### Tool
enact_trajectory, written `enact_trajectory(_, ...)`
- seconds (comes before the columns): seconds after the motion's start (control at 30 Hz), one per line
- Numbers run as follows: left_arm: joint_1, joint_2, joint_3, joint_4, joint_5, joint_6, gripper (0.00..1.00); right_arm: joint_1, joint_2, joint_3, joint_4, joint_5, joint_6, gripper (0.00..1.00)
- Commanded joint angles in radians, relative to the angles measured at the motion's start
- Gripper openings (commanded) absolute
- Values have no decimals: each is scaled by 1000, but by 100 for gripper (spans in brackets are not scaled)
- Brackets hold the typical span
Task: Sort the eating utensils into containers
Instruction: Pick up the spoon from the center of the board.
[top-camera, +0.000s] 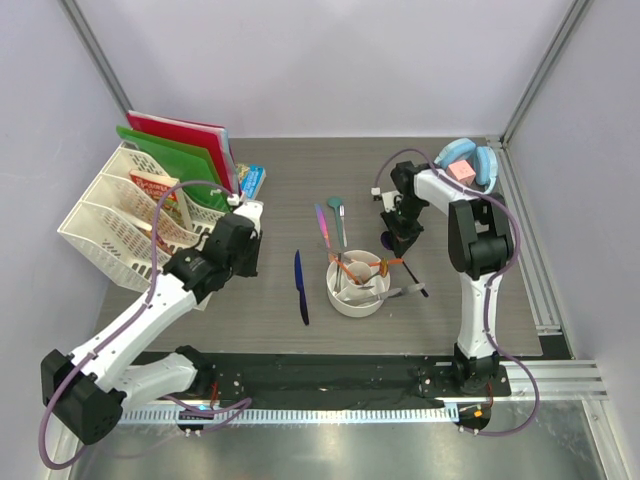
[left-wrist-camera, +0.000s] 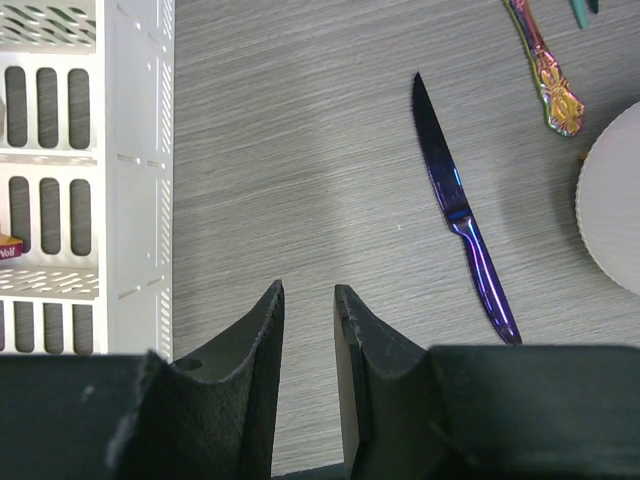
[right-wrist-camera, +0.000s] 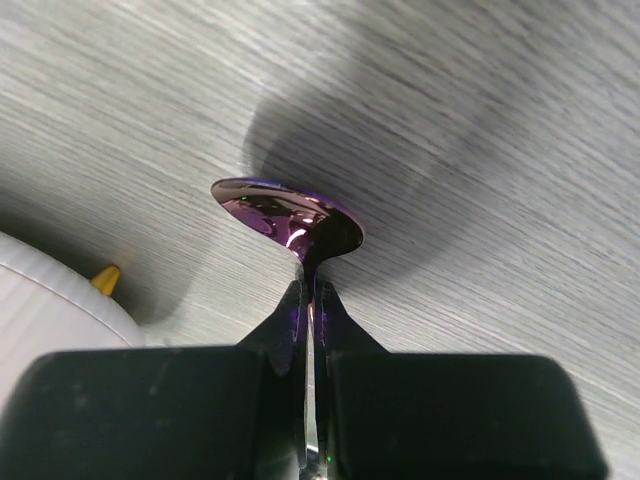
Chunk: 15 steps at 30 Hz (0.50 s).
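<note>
handle of purple spoon (right-wrist-camera: 290, 215) hidden inside right gripper (right-wrist-camera: 308, 298), white cup (right-wrist-camera: 40, 290) cut off at lower left of frame, iridescent piece (left-wrist-camera: 547, 72) cropped by top edge in left wrist view, cup's contents visible overhead

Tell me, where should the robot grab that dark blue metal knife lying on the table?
Probably by the handle of the dark blue metal knife, coming straight down from above and closing across its narrow width. It lies flat on the grey table, with bare surface on either side.

Purple spoon (right-wrist-camera: 288, 218), dark blue knife (left-wrist-camera: 458, 212), white cup (top-camera: 355, 308), grey woodgrain table (top-camera: 300, 190)
</note>
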Motion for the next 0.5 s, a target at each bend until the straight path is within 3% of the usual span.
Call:
enact_trajectory(0.0, 4, 8, 57, -4, -20, 16, 27, -2, 117, -8, 118, 81, 68, 2)
enact_trajectory(0.17, 4, 12, 68, -27, -25, 21, 28, -7, 166, 52, 99, 98, 125, 13)
enact_trajectory(0.3, 4, 14, 82, -44, -27, 24, 28, -7, 176, 64, 102, 127, 146, 15)
enact_trajectory(0.33, 4, 15, 84, -46, -27, 24, 27, -7, 178, 68, 102, 128, 152, 13)
enact_trajectory(0.37, 4, 15, 85, -47, -28, 26, 28, -8, 180, 73, 102, 126, 163, 1)
enact_trajectory(0.47, 4, 26, 103, -46, -27, 32, 27, -10, 190, 88, 87, 108, 181, 1)
